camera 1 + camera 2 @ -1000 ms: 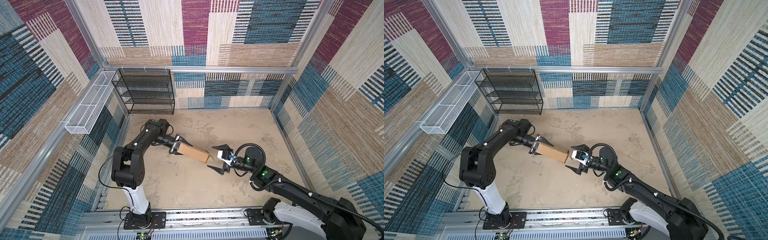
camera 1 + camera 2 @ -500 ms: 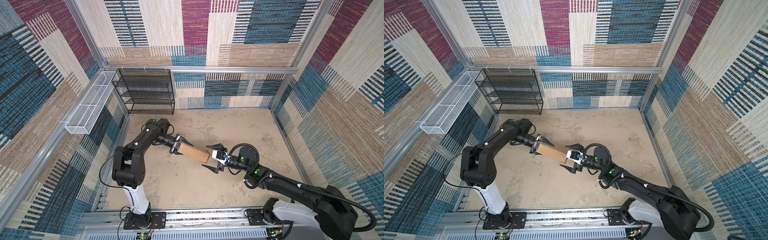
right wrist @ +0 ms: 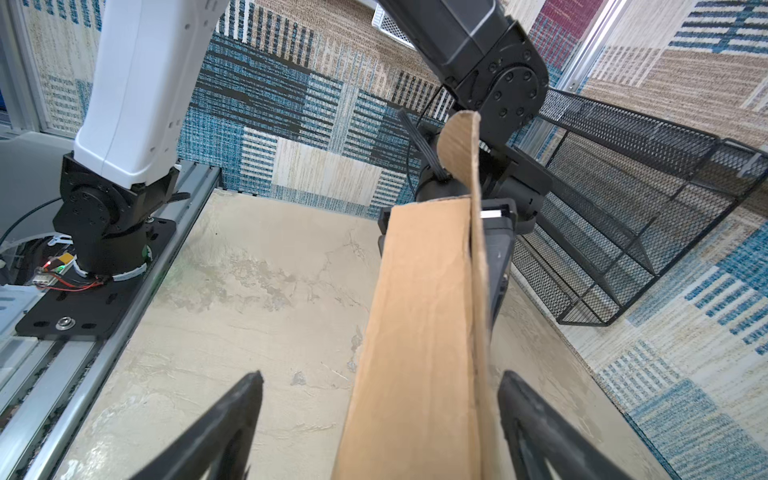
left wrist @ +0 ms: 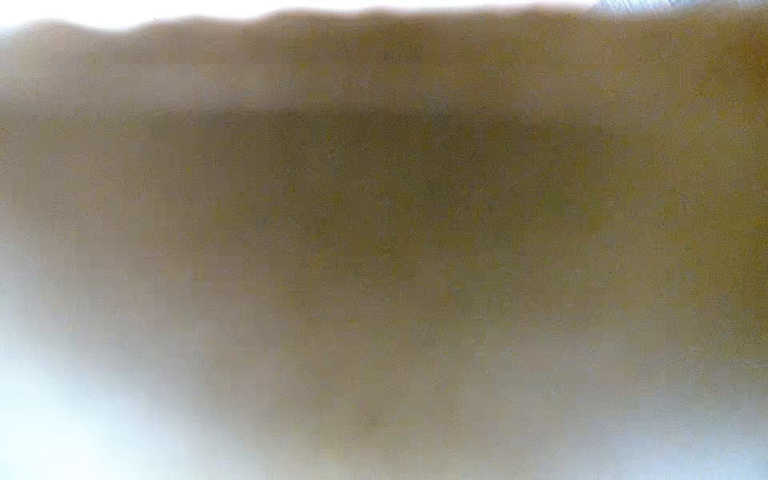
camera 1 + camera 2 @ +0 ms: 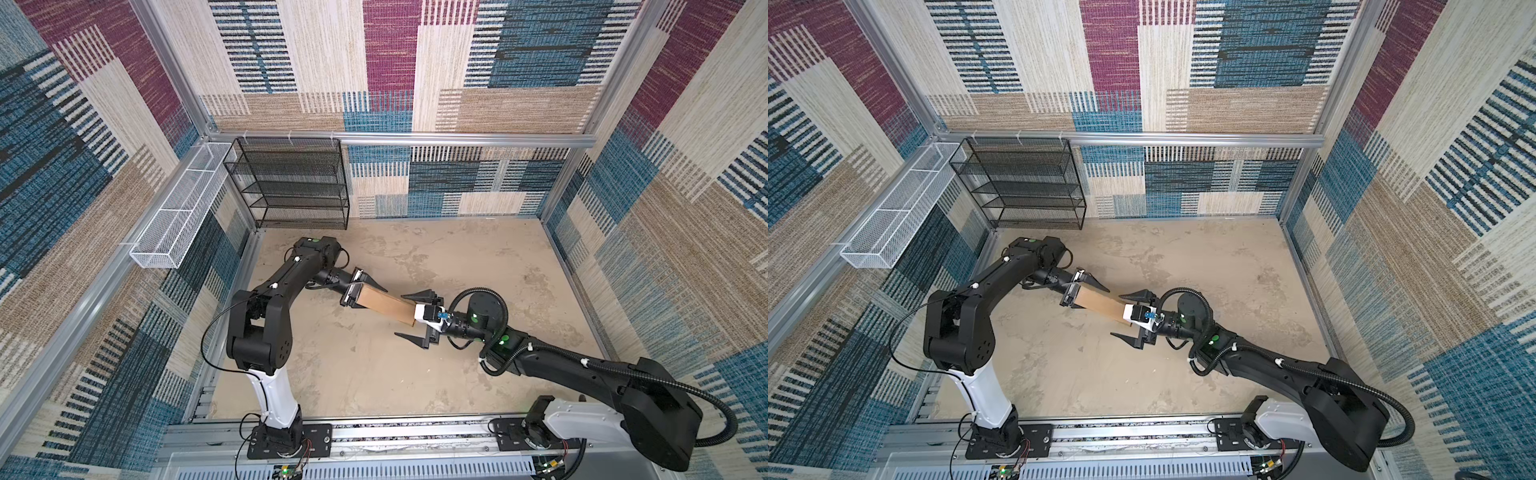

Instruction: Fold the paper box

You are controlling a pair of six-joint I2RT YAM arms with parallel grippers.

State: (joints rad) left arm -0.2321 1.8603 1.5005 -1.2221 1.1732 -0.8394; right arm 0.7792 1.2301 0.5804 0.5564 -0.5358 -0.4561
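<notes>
One worktop (image 5: 478, 257): beige, mottled slab that fills the floor of the cell between the patterned walls, seen in both top views.
Right arm (image 5: 561, 361): black, it stretches from the near right corner toward the middle, with its wrist aimed at one end of the box.
Left arm (image 5: 282, 286): black on a white base column, it bends over from the near left rail, with its wrist aimed toward the middle.
Black mesh rack (image 5: 299, 183): several shelves, standing in the far left corner against the back wall.
White wire basket (image 5: 178, 212): long and narrow, hung on the left wall, its far end just beside the rack's top corner.
Paper box (image 5: 384, 306): plain brown cardboard folded into a long, narrow shape. It is held slantwise above the middle of the worktop, between the two wrists. In the right wrist view it stands on edge (image 3: 419, 311). In the left wrist view a blurred brown surface (image 4: 374, 208) fills almost the whole picture. Its lower edge does not touch the worktop.
Left jaws: clenched on the box's end nearer the rack, with one finger (image 5: 372, 284) lying along its upper side.
Right jaws: released and spread wide, straddling the box's other end. One finger (image 3: 224, 428) stands well apart from the cardboard, and the other (image 3: 536, 424) is just beside the loose flap. I cannot tell whether that one touches it.
Rounded tab (image 3: 459, 145): it sticks out past the box's far end, in front of the left arm's wrist.
</notes>
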